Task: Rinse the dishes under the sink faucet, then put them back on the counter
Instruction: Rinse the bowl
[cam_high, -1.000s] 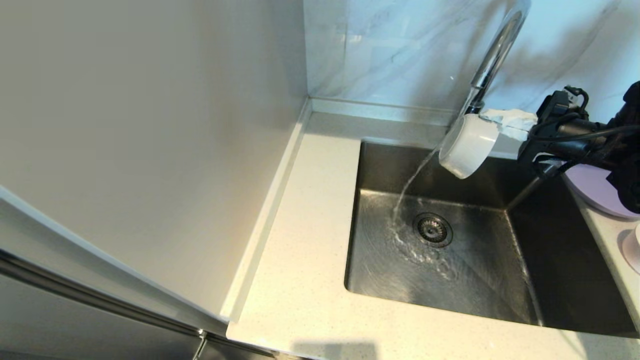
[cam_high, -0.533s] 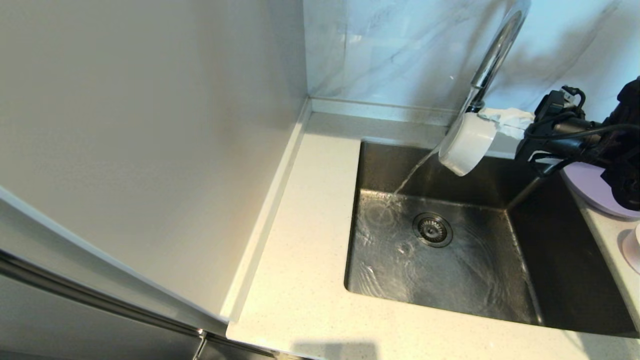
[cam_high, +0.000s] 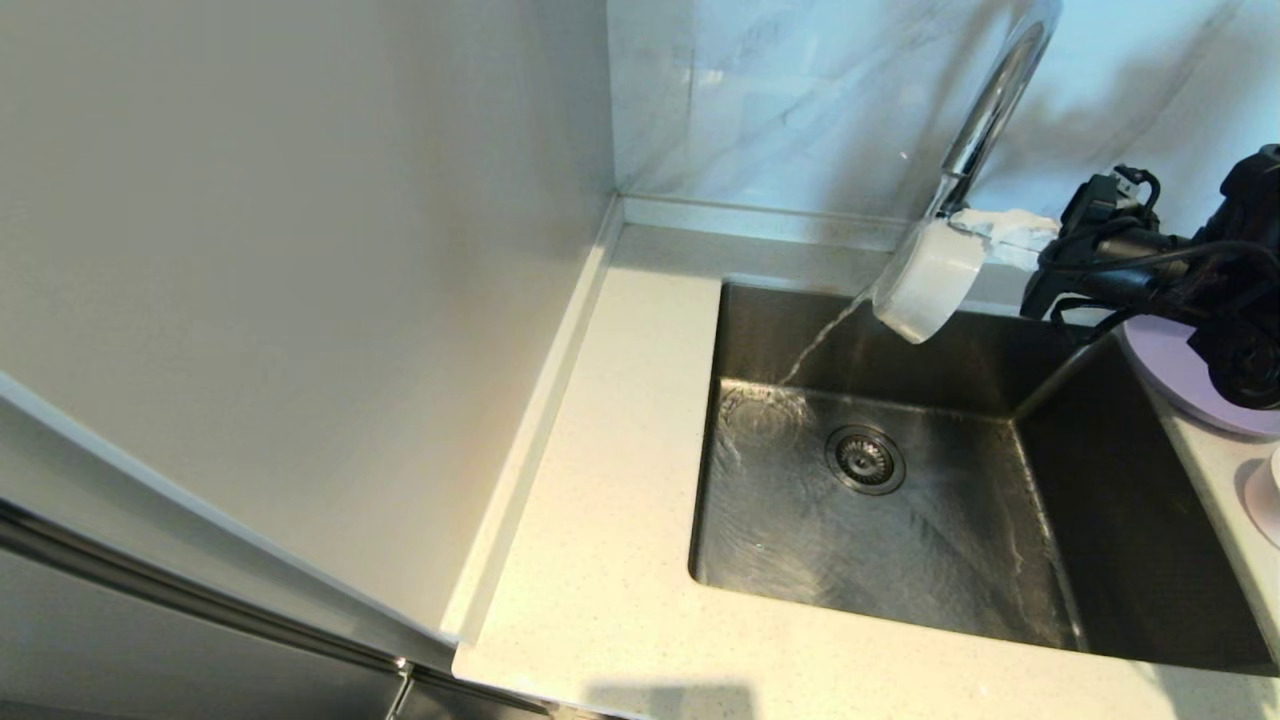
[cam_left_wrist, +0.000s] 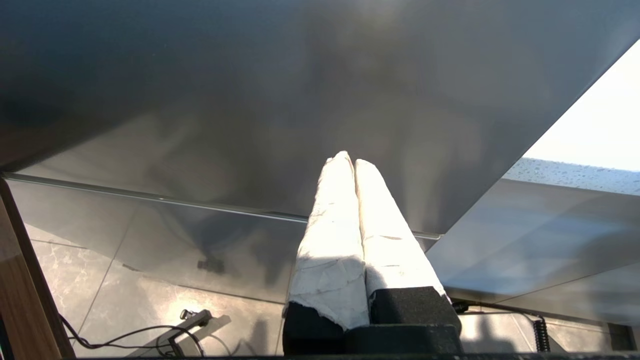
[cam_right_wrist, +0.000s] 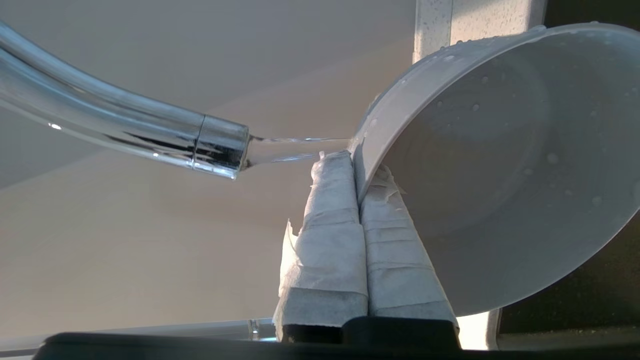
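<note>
The right gripper (cam_right_wrist: 356, 165) has its jaws pinched tight on the rim of the bowl (cam_high: 928, 280), one white-wrapped finger (cam_right_wrist: 330, 220) outside the wall and the other inside. The bowl is small, deep and white. It is tipped on its side up in the air, over the back edge of the sink (cam_high: 900, 540). In the right wrist view its smooth inside is dotted with little water drops.

The shiny faucet (cam_high: 990, 105) ends a little above the bowl's rim. A thin stream of water (cam_high: 820, 338) runs off the bowl toward 7 o'clock and lands on the sink floor, at about 10 o'clock from the round drain (cam_high: 865, 459). The floor of the sink is wet and rippled there.

The lilac plate (cam_high: 1175, 375) lies flat on the counter (cam_high: 610, 560) at 3 o'clock from the sink, partly hidden under the black right arm. It is wide and shallow.

The left gripper (cam_left_wrist: 352, 162) is away from the sink, low beside a grey cabinet side. Its jaws are pressed together with nothing between them.
</note>
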